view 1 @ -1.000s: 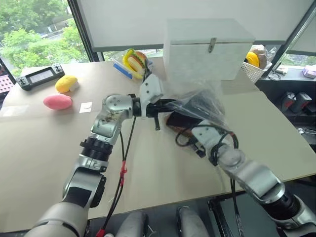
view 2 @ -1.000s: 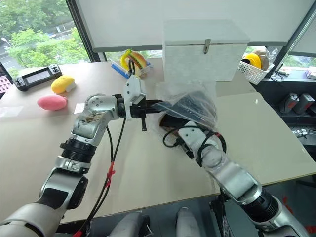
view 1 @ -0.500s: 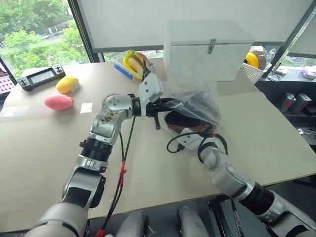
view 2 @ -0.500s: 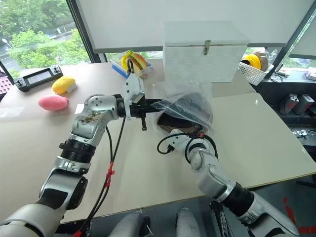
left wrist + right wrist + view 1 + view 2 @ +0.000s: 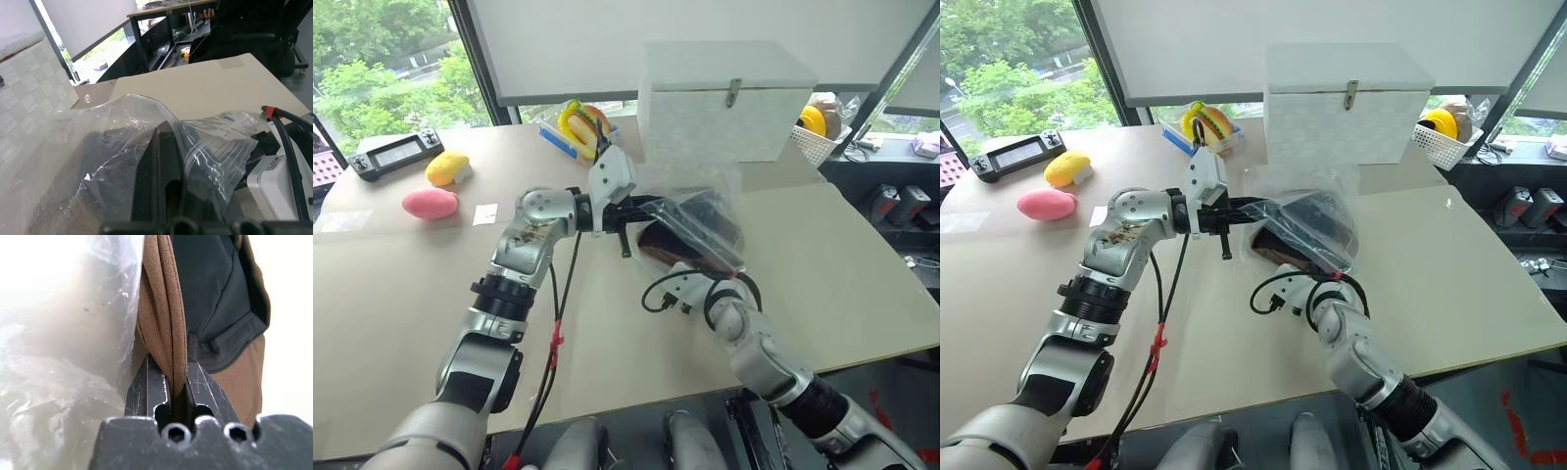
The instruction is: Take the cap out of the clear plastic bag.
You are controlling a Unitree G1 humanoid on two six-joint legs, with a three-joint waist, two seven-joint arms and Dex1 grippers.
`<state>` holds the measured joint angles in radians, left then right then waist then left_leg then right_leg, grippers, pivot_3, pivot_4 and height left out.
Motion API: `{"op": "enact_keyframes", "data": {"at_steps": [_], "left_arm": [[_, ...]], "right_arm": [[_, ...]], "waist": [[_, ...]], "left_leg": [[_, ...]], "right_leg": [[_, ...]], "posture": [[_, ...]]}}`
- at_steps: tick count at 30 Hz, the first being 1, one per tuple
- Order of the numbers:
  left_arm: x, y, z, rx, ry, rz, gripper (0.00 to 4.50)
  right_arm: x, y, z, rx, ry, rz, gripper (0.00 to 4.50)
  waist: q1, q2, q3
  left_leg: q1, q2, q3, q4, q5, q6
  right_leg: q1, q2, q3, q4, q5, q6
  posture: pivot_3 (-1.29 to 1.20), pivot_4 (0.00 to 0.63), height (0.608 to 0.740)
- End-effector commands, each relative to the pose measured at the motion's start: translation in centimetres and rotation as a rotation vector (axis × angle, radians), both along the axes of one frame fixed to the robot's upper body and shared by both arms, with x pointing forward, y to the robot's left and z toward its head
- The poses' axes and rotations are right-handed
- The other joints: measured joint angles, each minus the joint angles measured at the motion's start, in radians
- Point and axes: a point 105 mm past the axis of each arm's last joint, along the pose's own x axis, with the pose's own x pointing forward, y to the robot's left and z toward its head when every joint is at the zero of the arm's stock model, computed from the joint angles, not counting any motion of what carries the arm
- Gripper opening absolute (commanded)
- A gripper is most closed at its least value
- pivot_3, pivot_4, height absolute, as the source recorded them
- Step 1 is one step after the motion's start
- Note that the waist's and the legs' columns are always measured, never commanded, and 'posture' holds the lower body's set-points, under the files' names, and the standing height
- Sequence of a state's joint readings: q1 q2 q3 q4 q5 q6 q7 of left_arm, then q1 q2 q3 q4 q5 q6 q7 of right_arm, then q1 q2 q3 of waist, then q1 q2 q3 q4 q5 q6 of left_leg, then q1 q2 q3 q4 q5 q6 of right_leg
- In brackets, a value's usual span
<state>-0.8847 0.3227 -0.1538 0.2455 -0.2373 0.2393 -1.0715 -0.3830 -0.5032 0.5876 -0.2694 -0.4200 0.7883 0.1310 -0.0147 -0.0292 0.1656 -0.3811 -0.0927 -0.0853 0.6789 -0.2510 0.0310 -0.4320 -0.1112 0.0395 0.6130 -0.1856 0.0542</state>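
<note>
The clear plastic bag (image 5: 705, 217) hangs raised over the middle of the table, crinkled and glossy. My left gripper (image 5: 649, 205) points sideways and is shut on the bag's (image 5: 128, 128) upper edge, one black finger (image 5: 162, 166) pressed into the film. The brown cap (image 5: 668, 247) with its dark lining (image 5: 210, 293) sits in the bag's mouth, partly under the plastic. From below, my right gripper (image 5: 171, 382) is shut on a fold of the cap's brown fabric (image 5: 164, 313), with the bag (image 5: 68, 338) beside it.
A white lidded box (image 5: 724, 98) stands just behind the bag. At the far left lie a pink egg-shaped toy (image 5: 429, 203), a yellow toy (image 5: 445, 166) and a black controller (image 5: 393, 152). Toy food (image 5: 582, 122) and a white basket (image 5: 818, 137) sit at the back.
My right gripper was open beside the bag's mouth; it has pushed in a little, rolled and closed on the cap's edge. The left gripper has kept still on the bag.
</note>
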Motion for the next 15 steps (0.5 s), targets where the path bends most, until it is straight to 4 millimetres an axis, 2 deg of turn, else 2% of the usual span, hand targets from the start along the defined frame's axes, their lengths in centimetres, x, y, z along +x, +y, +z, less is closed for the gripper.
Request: {"op": "enact_keyframes", "data": {"at_steps": [1,4,7,11,12,14,15], "left_arm": [[-0.3,0.0,1.4,-0.025,-0.056,-0.009,0.00],[-0.3,0.0,1.2,-0.016,-0.056,-0.009,0.00],[-0.2,0.0,1.1,-0.013,-0.056,-0.009,0.00],[-0.1,0.0,0.8,-0.007,-0.054,-0.010,0.00],[-0.1,0.0,0.8,-0.005,-0.053,-0.010,0.00],[0.0,0.1,0.8,-0.004,-0.053,-0.009,0.00],[0.1,0.1,0.9,-0.005,-0.052,-0.007,0.00]], "right_arm": [[-0.1,0.5,1.6,0.078,0.007,0.006,0.05],[-0.4,1.7,4.6,0.337,0.015,0.003,0.05],[-0.9,3.3,6.8,0.500,0.038,0.064,0.05],[-2.0,6.3,10.0,0.803,0.136,0.181,0.05],[-2.2,6.9,10.6,0.818,0.144,0.214,0.05],[-2.4,7.5,10.7,0.713,0.139,0.254,0.05],[-2.0,7.5,9.9,0.572,0.123,0.248,0.05]], "waist": [[-0.001,0.000,0.000],[-0.004,0.000,0.000],[-0.005,0.000,0.000],[-0.005,0.000,0.000],[-0.006,0.000,0.000],[-0.007,0.001,0.000],[-0.007,0.001,0.000]], "left_leg": [[0.000,0.000,0.000,0.000,0.000,0.000],[-0.002,0.000,0.001,0.000,0.000,0.000],[-0.004,0.001,0.001,0.000,0.000,0.000],[-0.004,0.001,0.001,0.000,0.000,0.000],[-0.004,0.001,0.001,-0.001,0.000,0.000],[-0.005,0.001,0.001,-0.001,0.000,0.000],[-0.004,0.001,0.001,0.000,0.000,0.000]], "right_leg": [[0.000,0.000,0.000,0.000,0.000,0.000],[-0.003,0.000,0.001,0.001,0.000,0.000],[-0.005,0.001,0.002,0.002,0.000,-0.001],[-0.006,0.001,0.002,0.002,0.001,-0.001],[-0.007,0.001,0.002,0.003,0.001,-0.001],[-0.008,0.001,0.003,0.003,0.001,-0.001],[-0.008,0.001,0.002,0.003,0.001,-0.001]], "posture": [[0.00,0.150,0.740],[0.00,0.150,0.740],[0.00,0.150,0.740],[0.00,0.150,0.740],[0.00,0.150,0.740],[0.00,0.150,0.740],[0.00,0.150,0.740]]}}
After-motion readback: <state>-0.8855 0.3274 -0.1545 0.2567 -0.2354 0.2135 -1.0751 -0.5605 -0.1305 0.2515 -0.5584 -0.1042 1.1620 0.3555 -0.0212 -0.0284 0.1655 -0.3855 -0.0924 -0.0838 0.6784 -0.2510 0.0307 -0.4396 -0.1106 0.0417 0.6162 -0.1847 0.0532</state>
